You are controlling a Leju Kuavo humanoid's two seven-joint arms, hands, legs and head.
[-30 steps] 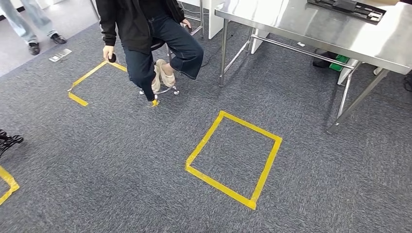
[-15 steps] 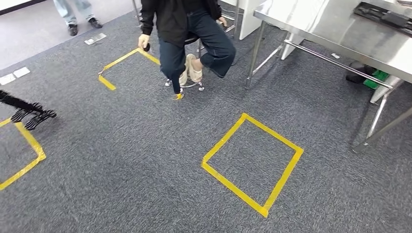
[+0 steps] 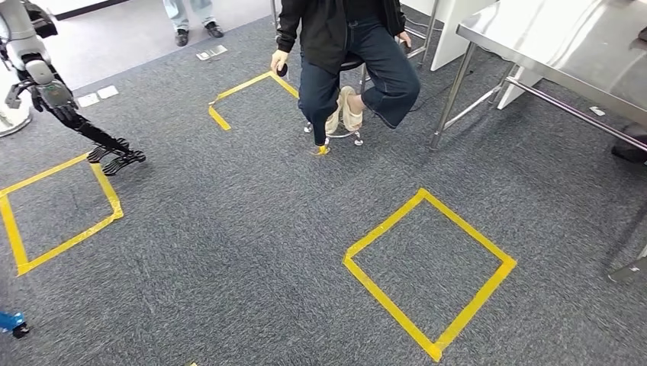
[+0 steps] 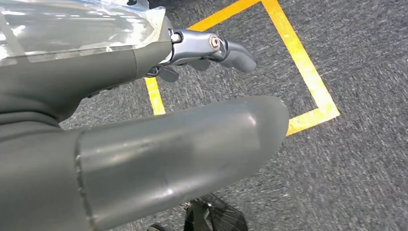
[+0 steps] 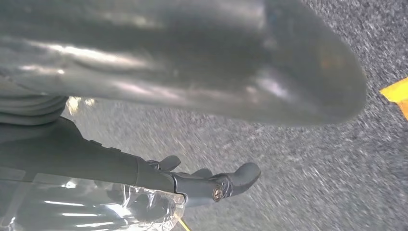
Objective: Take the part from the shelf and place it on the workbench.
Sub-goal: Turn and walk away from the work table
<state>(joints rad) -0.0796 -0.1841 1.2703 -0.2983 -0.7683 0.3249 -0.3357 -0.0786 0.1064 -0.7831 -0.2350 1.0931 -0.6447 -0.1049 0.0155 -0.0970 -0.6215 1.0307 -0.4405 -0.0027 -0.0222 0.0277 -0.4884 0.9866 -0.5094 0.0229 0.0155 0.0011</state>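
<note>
The steel workbench stands at the far right of the head view, seen by its top corner and legs. In the left wrist view my left hand hangs over the grey carpet, thumb and fingers apart, holding nothing. In the right wrist view my right hand also hangs above the carpet with its fingers spread and nothing in it.
A person sits on a stool beside the workbench. Yellow tape squares mark the carpet. Another robot's arm and dark hand reach down at the far left. Someone's feet stand at the back. The wheeled foot of something blue shows at the lower left.
The whole picture has shifted right, so the camera has turned left. The workbench slid toward the right edge, and the other robot's arm and a second tape square came into view.
</note>
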